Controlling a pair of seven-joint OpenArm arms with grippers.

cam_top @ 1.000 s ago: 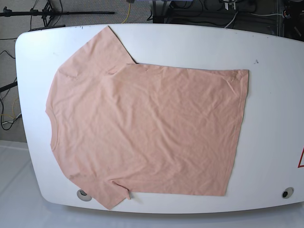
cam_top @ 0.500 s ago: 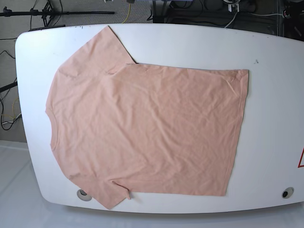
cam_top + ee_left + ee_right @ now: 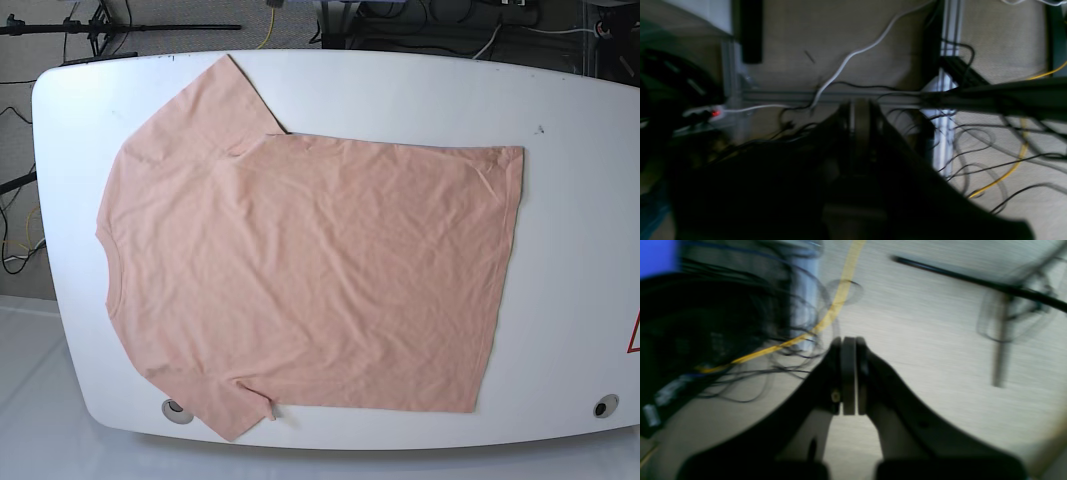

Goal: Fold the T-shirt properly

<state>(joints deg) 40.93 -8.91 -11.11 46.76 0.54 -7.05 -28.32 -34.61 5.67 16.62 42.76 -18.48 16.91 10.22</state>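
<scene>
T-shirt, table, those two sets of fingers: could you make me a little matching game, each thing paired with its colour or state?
Things:
1. T-shirt
2. table
3. right fingers
4. yellow cable

States:
a. white, rounded corners
b. pressed together, holding nothing
c. lying on the floor among black wires
d. salmon-pink, spread flat, unfolded

Pairs: 1-d, 2-a, 3-b, 4-c
</scene>
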